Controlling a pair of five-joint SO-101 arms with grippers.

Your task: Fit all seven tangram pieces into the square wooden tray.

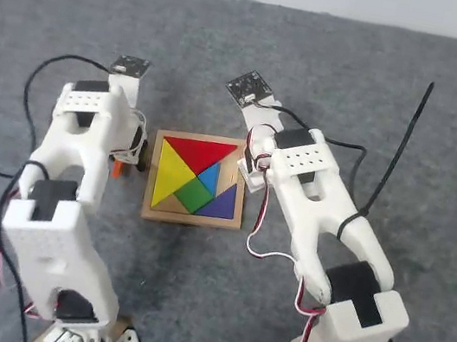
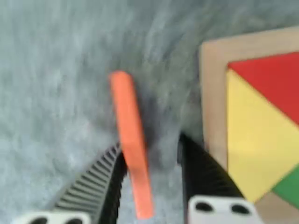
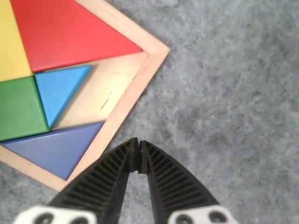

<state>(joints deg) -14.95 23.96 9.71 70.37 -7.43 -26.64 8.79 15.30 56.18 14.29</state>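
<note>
Wooden tray: the square wooden tray (image 1: pixel 190 218) of pale smooth wood lies flat on the grey fuzzy table cover (image 1: pixel 384 83).
Pieces in the tray: a large red triangle (image 3: pixel 70 32), a large yellow triangle (image 1: pixel 172 175), a green square (image 3: pixel 18 107), a small light-blue triangle (image 3: pixel 58 91) and a violet-blue triangle (image 3: pixel 56 149) lie flat inside. Their painted faces are smooth and their edges touch.
Bare floor: unpainted wood with a faint scratch shows between the light-blue triangle and the rim.
Orange piece: a thin flat orange piece (image 2: pixel 131 140) is outside the tray, near its outer wall. It stands on edge, so I cannot tell its outline.
Left gripper: the left gripper (image 2: pixel 149 144) has its black fingers apart with the orange piece between them. The piece touches the ribbed finger (image 2: pixel 100 182), and a gap stays at the other finger.
Right gripper: the right gripper (image 3: pixel 138 144) has its ribbed black fingers pressed together with nothing between them. It is over the cover just beside the tray's rim, on the side opposite the orange piece.
</note>
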